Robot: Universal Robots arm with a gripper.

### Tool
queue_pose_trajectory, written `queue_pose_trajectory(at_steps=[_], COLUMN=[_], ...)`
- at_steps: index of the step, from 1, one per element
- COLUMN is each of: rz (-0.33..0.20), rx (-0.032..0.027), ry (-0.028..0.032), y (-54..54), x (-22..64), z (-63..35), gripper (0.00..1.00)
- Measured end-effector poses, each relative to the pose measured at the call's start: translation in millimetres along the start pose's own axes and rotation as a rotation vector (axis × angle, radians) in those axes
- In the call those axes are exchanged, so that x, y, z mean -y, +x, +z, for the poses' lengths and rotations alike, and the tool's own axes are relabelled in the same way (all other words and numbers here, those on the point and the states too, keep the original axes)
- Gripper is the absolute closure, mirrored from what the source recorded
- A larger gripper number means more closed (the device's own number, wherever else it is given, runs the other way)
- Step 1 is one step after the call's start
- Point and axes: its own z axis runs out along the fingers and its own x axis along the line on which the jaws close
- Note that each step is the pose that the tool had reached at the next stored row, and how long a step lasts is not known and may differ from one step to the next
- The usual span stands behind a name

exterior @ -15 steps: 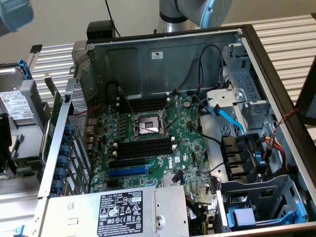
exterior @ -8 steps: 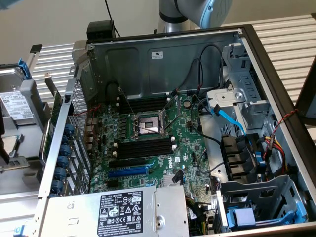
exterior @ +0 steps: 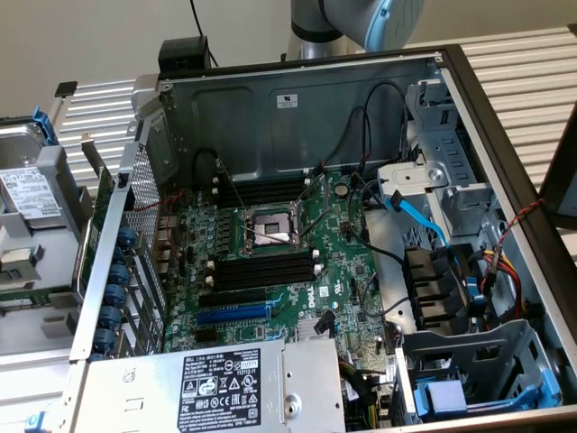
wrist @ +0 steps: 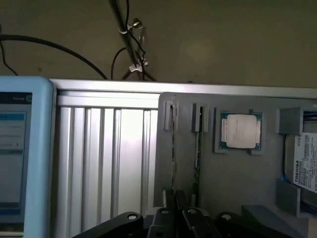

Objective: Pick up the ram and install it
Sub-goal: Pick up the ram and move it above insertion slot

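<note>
Looking along my tool (wrist: 177, 198), I see a screen (wrist: 20, 148) with a light blue frame first, then the ribbed metal worktop (wrist: 104, 158), then a grey tray (wrist: 233, 183). The ram (wrist: 173, 144) stands on edge in a groove of that tray. Its near end lies below my fingertips, which are drawn almost together and hold nothing. Just beside it a second memory strip (wrist: 198, 148) stands in its own groove, then a processor (wrist: 241, 131) in a pocket, then a hard drive (wrist: 306, 163). In the exterior view the open computer case (exterior: 297, 99) shows bare black memory slots (exterior: 266, 271), with my arm (exterior: 361, 23) above its far wall.
</note>
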Motion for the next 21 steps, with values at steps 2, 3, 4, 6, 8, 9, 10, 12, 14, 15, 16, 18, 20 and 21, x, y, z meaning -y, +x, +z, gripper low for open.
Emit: queue_pose_trajectory(at_steps=[2, 3, 4, 6, 8, 9, 10, 12, 14, 15, 16, 18, 20, 21], rz=[0.000, 0.000, 0.000, 0.000, 0.000, 0.000, 0.000, 0.000, 0.000, -0.001, -0.001, -0.001, -0.001, -0.001], rx=[0.0000, 0.0001, 0.0005, 0.0041, 0.0092, 0.0115, 0.0138, 0.0182, 0.0210, 0.0222, 0.0234, 0.0250, 0.0263, 0.0269], ry=[0.0002, 0.0005, 0.0010, 0.0012, 0.0013, 0.0013, 0.0014, 0.0016, 0.0015, 0.0015, 0.0016, 0.0015, 0.0018, 0.0017], y=[-0.1, -0.2, -0.3, -0.3, -0.3, -0.3, -0.3, -0.4, -0.4, -0.4, -0.4, -0.5, -0.6, -0.7], x=[1.2, 2.9, 5.3, 11.6, 18.3, 21.6, 25.0, 31.2, 37.1, 40.1, 43.3, 49.0, 54.3, 57.1], z=[-8.8, -12.3, -15.1, -20.3, -25.6, -28.2, -31.0, -36.9, -43.2, -46.7, -50.3, -57.6, -64.8, -68.6], gripper=[0.87, 0.87, 0.87, 0.87, 0.87, 0.87, 0.87, 0.87, 0.87, 0.87, 0.87, 0.87, 0.87, 0.87])
